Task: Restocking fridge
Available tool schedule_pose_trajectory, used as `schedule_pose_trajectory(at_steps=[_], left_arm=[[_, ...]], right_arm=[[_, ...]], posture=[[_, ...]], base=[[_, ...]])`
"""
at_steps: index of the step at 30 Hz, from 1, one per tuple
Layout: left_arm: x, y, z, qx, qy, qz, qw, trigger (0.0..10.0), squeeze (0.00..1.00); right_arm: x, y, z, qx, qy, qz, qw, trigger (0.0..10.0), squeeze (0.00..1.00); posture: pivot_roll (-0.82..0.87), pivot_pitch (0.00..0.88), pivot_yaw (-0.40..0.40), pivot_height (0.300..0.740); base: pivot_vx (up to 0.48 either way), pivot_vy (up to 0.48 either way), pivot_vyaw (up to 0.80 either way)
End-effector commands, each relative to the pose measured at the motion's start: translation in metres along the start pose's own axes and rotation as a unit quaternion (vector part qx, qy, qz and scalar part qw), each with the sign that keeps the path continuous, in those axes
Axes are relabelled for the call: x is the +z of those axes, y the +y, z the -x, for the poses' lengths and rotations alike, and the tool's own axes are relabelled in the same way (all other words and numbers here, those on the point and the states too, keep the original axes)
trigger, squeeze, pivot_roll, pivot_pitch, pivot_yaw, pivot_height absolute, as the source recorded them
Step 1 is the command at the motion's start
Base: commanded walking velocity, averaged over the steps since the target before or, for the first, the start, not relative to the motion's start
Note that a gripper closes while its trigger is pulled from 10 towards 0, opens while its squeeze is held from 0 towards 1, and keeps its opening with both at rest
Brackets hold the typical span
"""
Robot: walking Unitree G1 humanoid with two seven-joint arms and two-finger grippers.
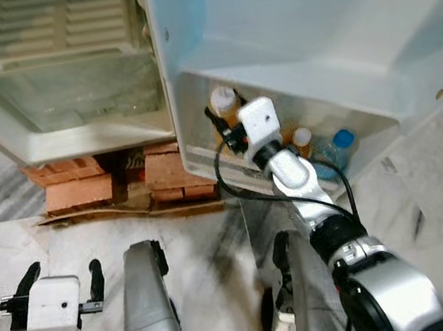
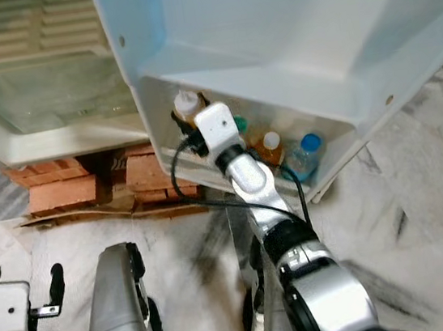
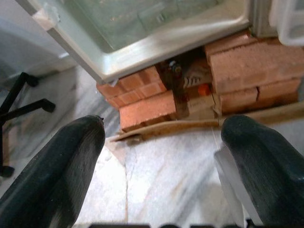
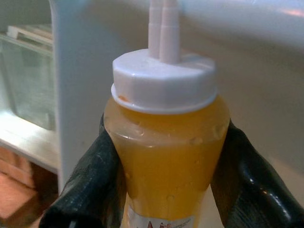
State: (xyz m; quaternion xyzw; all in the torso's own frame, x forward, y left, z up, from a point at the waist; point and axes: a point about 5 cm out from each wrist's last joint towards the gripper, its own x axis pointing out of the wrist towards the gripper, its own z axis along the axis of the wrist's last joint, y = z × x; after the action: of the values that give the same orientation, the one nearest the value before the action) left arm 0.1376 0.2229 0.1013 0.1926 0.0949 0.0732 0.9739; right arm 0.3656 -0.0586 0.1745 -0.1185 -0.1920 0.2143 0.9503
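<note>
Yellow sauce bottle (image 4: pixel 166 156), plastic, full, moderately heavy, squeezable, is gripped mid-body by the right pincer (image 4: pixel 166 190) at the fridge door shelf (image 1: pixel 205 161); gentle pressure is advised; left pincer (image 3: pixel 161 166) is held open, idle.

Sauce btl (image 1: pixel 223 104) in door shelf (image 1: pixel 204 158), left of other btls (image 1: pixel 325 148).

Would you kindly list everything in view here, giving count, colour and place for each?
Squeeze bottle: one, orange-yellow with white cap, at the fridge door shelf.
Other bottles: at least two, white and blue caps, on that shelf.
Fridge door: one, white, open.
Fridge: one, pale interior.
Bricks: several, red, under the fridge.
Floor: pale marble.
Right gripper: black fingers either side of the squeeze bottle.
Left gripper: open, low over the floor.
</note>
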Motion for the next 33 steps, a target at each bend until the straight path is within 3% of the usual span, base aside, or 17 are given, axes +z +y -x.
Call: schedule_pose_trajectory(at_steps=[1,6,9,12,19,25,26,27,28,33], left_arm=[[-0.003,0.0,0.007,-0.008,0.019,-0.004,1.0,10.0,0.0],[-0.004,-0.001,0.011,-0.009,0.028,-0.002,1.0,10.0,0.0],[-0.003,-0.002,0.014,-0.009,0.035,0.001,0.999,10.0,0.0],[-0.003,-0.003,0.013,-0.011,0.038,0.003,0.999,10.0,0.0],[-0.002,-0.005,0.015,-0.015,0.04,0.004,0.999,10.0,0.0],[-0.003,-0.005,0.017,-0.015,0.043,0.003,0.999,10.0,0.0],[-0.003,-0.005,0.018,-0.016,0.045,0.003,0.999,10.0,0.0],[-0.003,-0.004,0.018,-0.016,0.046,0.003,0.999,10.0,0.0],[-0.003,-0.004,0.017,-0.016,0.046,0.003,0.999,10.0,0.0],[-0.004,-0.005,0.013,-0.02,0.046,0.001,0.999,10.0,0.0]], right_arm=[[-0.002,0.0,0.0,-0.009,0.0,0.005,1.0,10.0,0.0],[-0.014,0.012,0.005,0.007,0.029,0.005,1.0,10.0,0.0],[-0.038,0.027,0.021,0.013,0.086,-0.011,0.996,10.0,0.0],[-0.045,0.036,0.027,0.026,0.1,-0.002,0.995,10.0,0.0],[-0.038,0.046,0.022,0.029,0.08,-0.001,0.996,10.0,0.0],[-0.046,0.048,0.027,0.014,0.107,-0.03,0.994,10.0,0.0],[-0.047,0.047,0.028,0.009,0.111,-0.036,0.993,10.0,0.72],[-0.048,0.046,0.028,0.007,0.112,-0.037,0.993,10.0,0.72],[-0.048,0.046,0.029,0.007,0.112,-0.041,0.993,10.0,1.0],[-0.049,0.04,0.03,0.003,0.11,-0.043,0.993,10.0,1.0]], posture=[[0.2,0.398,-0.074,0.541],[0.21,0.414,-0.078,0.541],[0.21,0.415,-0.079,0.541],[0.21,0.416,-0.079,0.541],[0.21,0.422,-0.08,0.541],[0.22,0.428,-0.08,0.541],[0.22,0.427,-0.079,0.541],[0.22,0.427,-0.079,0.541],[0.22,0.425,-0.077,0.541],[0.21,0.412,-0.074,0.541]], base=[[0.0,0.0,0.0],[0.0,0.0,0.0],[0.0,0.0,0.0],[0.0,0.0,0.0],[0.0,0.0,0.0],[0.0,0.0,0.0],[0.0,0.0,0.0],[0.0,0.0,0.0],[0.0,0.0,0.0],[0.0,0.0,0.0]])
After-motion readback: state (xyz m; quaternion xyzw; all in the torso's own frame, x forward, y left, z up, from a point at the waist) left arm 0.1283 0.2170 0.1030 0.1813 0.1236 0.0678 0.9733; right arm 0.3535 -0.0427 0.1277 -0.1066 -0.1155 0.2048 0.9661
